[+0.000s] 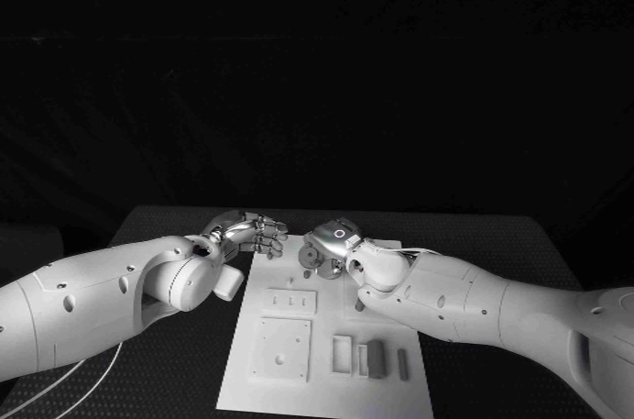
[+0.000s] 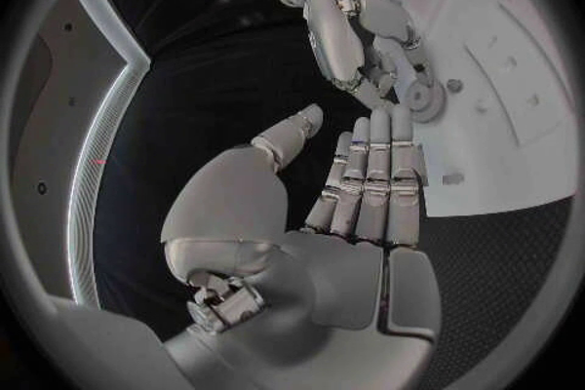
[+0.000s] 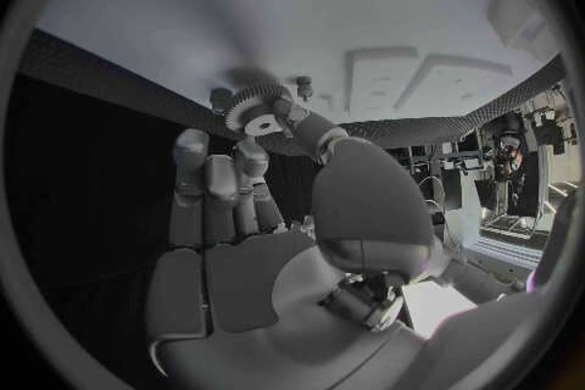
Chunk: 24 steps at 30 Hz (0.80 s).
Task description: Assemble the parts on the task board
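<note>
right robot hand pinching gear over task board; left robot hand spread, empty

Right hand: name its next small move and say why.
Probably lower the gear onto a peg of the task board. The right hand pinches the gear just above the board's far end; the left hand holds nothing.
</note>
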{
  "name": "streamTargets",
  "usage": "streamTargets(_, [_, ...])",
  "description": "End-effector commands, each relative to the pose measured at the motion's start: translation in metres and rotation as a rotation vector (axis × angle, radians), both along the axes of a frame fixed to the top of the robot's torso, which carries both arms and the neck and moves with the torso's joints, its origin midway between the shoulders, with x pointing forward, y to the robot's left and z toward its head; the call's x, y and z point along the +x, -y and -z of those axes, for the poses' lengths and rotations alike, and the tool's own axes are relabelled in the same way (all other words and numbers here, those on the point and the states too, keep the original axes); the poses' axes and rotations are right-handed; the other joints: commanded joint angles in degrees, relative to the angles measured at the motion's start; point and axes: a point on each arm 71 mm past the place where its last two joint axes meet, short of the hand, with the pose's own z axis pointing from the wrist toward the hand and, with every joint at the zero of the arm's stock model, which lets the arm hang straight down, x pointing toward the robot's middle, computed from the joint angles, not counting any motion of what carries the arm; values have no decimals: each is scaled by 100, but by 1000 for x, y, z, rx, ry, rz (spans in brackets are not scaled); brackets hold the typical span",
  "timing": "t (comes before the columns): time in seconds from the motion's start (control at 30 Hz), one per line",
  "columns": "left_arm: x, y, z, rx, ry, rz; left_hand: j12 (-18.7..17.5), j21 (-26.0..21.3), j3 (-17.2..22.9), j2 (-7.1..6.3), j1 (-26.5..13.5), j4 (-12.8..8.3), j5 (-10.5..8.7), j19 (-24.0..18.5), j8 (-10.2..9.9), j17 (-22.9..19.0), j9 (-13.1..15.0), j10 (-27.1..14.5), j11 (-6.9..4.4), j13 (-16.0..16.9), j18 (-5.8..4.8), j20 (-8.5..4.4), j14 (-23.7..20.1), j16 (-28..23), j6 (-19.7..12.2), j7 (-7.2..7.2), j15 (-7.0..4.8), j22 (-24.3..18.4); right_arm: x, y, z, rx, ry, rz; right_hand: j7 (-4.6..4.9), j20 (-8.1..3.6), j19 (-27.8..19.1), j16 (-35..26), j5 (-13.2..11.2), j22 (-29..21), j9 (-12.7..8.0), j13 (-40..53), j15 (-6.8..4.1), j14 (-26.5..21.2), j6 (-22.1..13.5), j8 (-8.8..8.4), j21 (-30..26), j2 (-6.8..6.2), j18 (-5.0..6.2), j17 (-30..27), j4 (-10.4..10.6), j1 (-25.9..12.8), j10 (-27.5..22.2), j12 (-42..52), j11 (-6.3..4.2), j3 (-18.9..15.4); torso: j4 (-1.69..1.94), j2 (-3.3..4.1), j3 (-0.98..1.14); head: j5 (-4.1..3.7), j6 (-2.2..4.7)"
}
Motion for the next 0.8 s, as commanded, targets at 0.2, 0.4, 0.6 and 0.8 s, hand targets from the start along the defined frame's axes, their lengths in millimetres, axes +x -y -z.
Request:
streamTargets(0.2, [0,3,-2,-6,11,14,-33,-22,1,15,-58,25,-26,-21,-36,9,7,-51,-5,8,79,6,18,-32,-50,125,19,10,0,-3,1,-14,7,-12,3,-31,-6,-30,2,45,-2,-24,-15,-49,544,-22,1,-45,129,-53,5,28,-120,10,-52,21,0,1,5,4,21])
streamTargets(0.4, [0,3,-1,-6,10,15,-34,-23,1,15,-59,25,-26,-20,-37,11,9,-51,-4,9,79,6,18,-33,-51,125,19,12,1,-3,2,-15,0,-4,51,-20,-31,-67,1,36,-51,-80,15,-163,412,-116,-37,-75,129,-199,-6,40,-171,-27,-8,22,-6,2,5,14,18])
streamTargets(0.6, [0,4,-1,-6,8,18,-36,-24,0,15,-60,25,-27,-21,-38,12,11,-51,-4,10,79,6,19,-35,-51,125,20,12,3,-2,2,-17,-6,5,120,1,-59,-105,0,35,-130,-155,74,-211,233,-233,-71,-108,129,-227,-18,68,-236,-77,58,28,-3,3,7,8,27])
streamTargets(0.8, [0,3,-1,-5,7,17,-39,-26,-2,12,-62,25,-28,-21,-40,14,12,-56,-6,9,79,7,18,-38,-54,124,20,14,3,-2,3,-11,-18,10,171,23,-85,-129,0,31,-191,-231,116,-246,86,-319,-104,-154,129,-248,-16,86,-278,-118,106,29,-4,3,7,14,28])
